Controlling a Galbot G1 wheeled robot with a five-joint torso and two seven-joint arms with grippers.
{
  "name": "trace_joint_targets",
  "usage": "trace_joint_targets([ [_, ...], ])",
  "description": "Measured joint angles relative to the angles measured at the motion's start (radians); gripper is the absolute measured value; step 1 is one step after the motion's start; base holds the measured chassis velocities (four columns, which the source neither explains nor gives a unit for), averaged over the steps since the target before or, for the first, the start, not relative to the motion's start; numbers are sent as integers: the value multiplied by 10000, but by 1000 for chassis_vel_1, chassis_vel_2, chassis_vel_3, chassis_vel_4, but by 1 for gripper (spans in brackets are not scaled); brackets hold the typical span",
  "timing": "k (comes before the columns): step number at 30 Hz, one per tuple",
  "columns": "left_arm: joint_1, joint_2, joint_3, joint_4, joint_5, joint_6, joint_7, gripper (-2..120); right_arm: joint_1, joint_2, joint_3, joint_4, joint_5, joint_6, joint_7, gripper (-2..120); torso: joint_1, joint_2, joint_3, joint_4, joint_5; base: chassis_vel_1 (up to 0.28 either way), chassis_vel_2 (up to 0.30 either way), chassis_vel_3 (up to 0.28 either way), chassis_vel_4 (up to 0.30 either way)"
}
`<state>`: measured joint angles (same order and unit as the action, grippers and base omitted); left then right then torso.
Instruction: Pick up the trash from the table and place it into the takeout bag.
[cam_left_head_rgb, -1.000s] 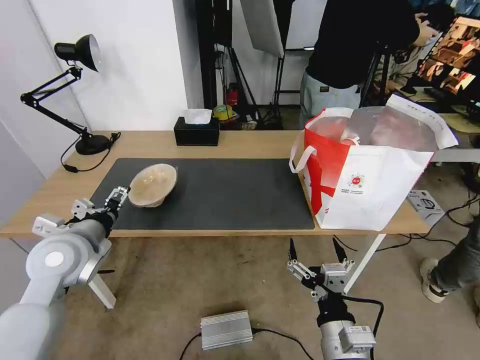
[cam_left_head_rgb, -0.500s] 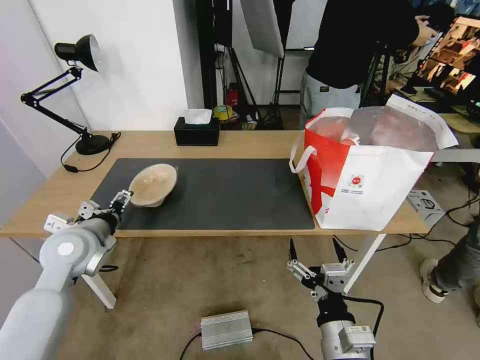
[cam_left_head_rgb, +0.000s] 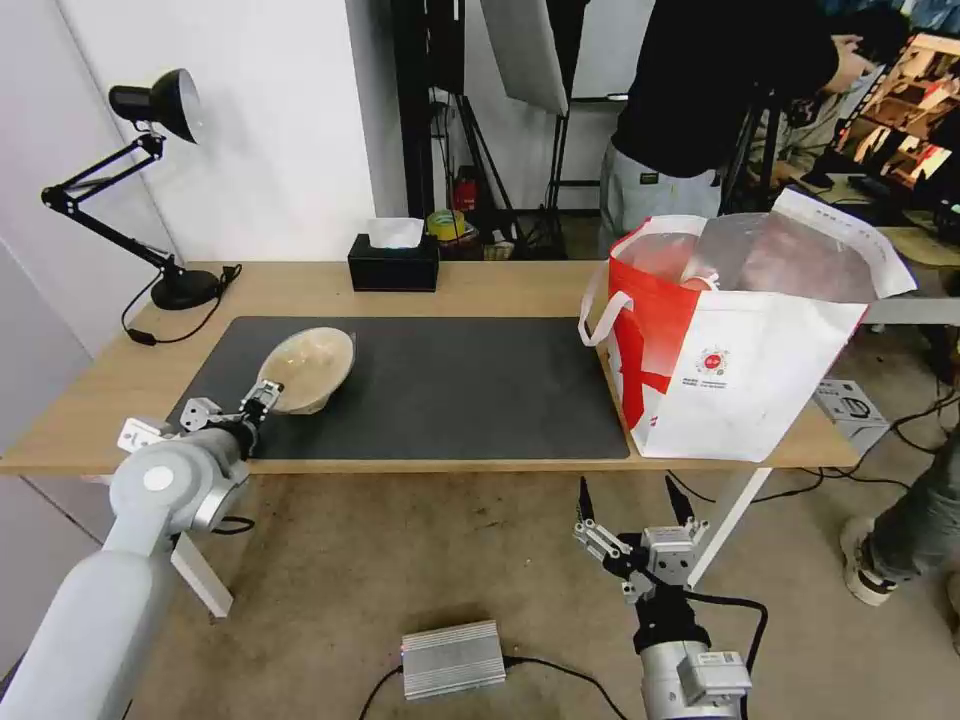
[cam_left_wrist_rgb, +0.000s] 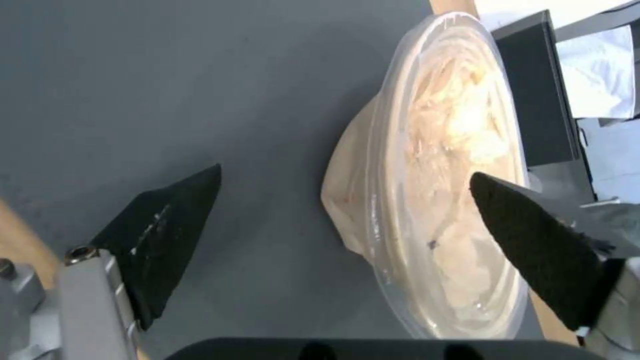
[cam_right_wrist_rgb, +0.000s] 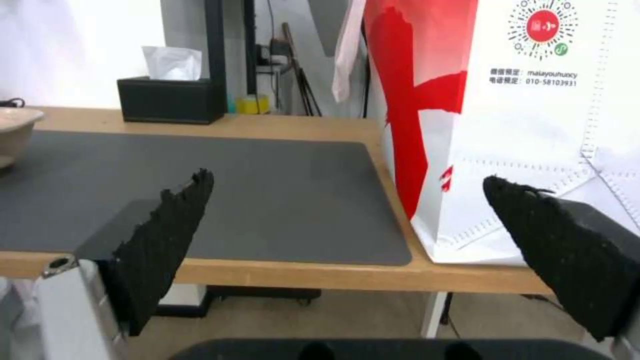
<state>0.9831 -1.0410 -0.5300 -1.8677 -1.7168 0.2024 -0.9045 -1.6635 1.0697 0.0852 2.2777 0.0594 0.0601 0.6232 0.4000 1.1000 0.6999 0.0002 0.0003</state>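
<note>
Fingers of the left gripper (cam_left_head_rgb: 262, 396) are spread apart at the near rim of the beige bowl (cam_left_head_rgb: 306, 368), not clamped on it; from the head view the bowl sits tilted on the dark mat (cam_left_head_rgb: 440, 390) at the left of the counter (cam_left_head_rgb: 500, 285), well apart from the takeout bag (cam_left_head_rgb: 735, 335), which stands open at the right end with its foil lining showing — what lies inside it I cannot tell; the right gripper (cam_left_head_rgb: 632, 505) hangs parked below the counter edge, its fingers released and empty. From the left wrist view one finger (cam_left_wrist_rgb: 167, 235) lies over the mat and the other (cam_left_wrist_rgb: 540, 245) over the bowl's (cam_left_wrist_rgb: 440, 190) mouth, where pale residue clings under a clear film; a close on the thin, tilted rim could pinch only that film or tip the bowl — a slip is likely. From the right wrist view the bag's (cam_right_wrist_rgb: 533, 130) red-and-white wall stands just beyond the mat (cam_right_wrist_rgb: 233, 190).
</note>
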Motion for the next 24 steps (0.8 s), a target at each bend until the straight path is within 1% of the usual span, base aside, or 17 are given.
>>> trace_joint_targets([
  [1, 0, 0, 0, 0, 0, 0, 0, 100, 0, 0, 0, 0, 0, 0, 0, 100, 0, 0, 0, 0, 0, 0, 0, 0, 0],
  [3, -277, -210, 64, 126, -153, 86, -283, 100, 0, 0, 0, 0, 0, 1, -1, 100, -1, 0, 0, -1, 2, 0, 0, 0, 0],
  [8, -474, -393, 159, 254, -197, 152, -524, 100, 0, 0, 0, 0, 0, 0, -1, 100, -3, 2, -3, 3, 9, 0, 0, 0, 0],
  [18, -898, -422, 432, 568, -360, 378, -762, 100, 0, 0, 0, 0, 0, 0, -1, 100, -6, 5, -5, 7, 6, 0, 0, 0, 0],
  [24, -1150, -460, 632, 825, -383, 393, -803, 100, 0, 0, -1, 0, 0, 1, -1, 100, -7, 7, -5, 1, 6, 0, 0, 0, 0],
])
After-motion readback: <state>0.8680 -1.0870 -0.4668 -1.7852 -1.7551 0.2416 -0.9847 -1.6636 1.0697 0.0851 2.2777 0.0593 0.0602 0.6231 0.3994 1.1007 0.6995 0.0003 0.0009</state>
